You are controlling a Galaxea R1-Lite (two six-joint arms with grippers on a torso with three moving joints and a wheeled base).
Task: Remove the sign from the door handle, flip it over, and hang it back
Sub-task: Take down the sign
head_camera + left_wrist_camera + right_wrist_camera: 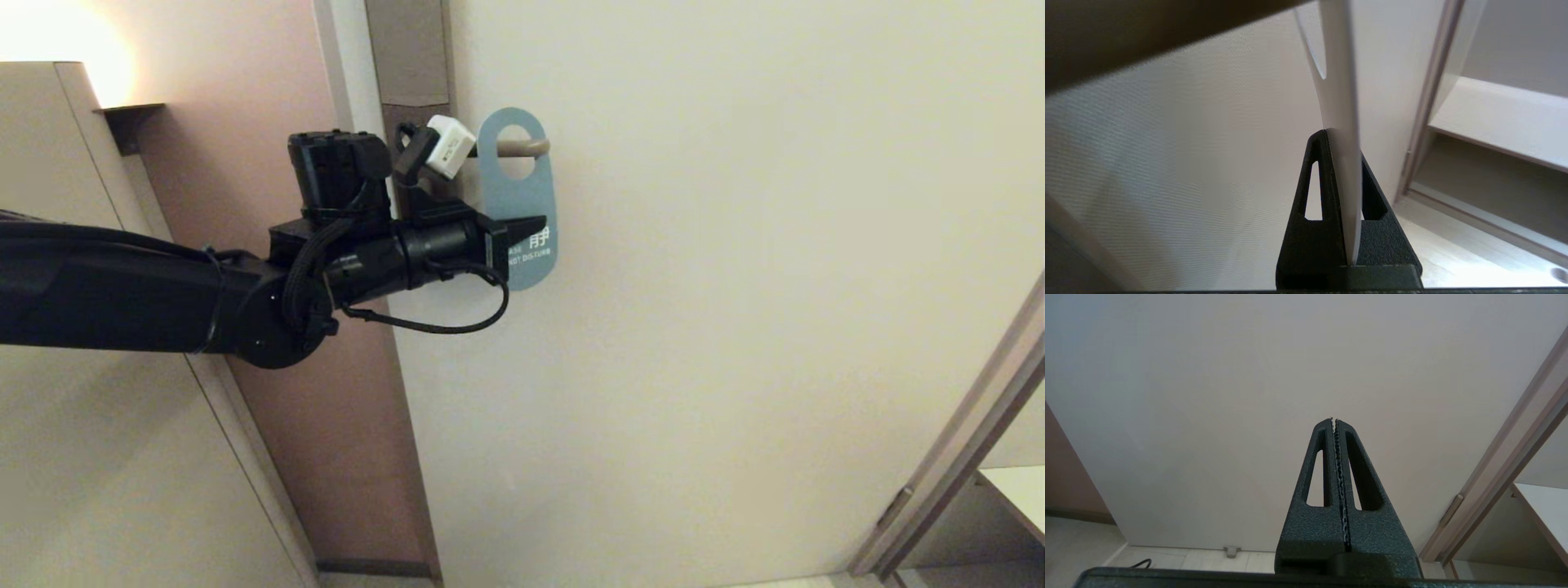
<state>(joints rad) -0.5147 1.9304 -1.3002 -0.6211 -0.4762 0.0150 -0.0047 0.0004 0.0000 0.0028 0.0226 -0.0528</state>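
- The sign (518, 204) hangs on the door handle (526, 148), blue face outward, its long axis running up and down with the holed, rounded end at the top and the lettered end at the bottom.
- The handle passes through the hole near the sign's top; only the lever's tip shows at the hole in the head view, the rest being hidden behind the left arm's wrist camera.
- The left hand (526, 229) reaches in level from the left and is clamped on the sign's lower part, at its left edge, over part of the white lettering.
- In the left wrist view the sign (1341, 122) is seen edge-on as a thin pale strip rising from between the two black fingers (1316, 192), which press it from both sides; its other face looks white here, something the head view does not show.
- The left wrist view also shows the curve of the hole near the sign's far end, with the pale door (1188, 163) close alongside.
- The right hand (1336, 424) does not appear in the head view; its own wrist view shows its toothed fingers pressed together on nothing, pointing at the bare door (1249, 375) above a strip of floor (1188, 559).
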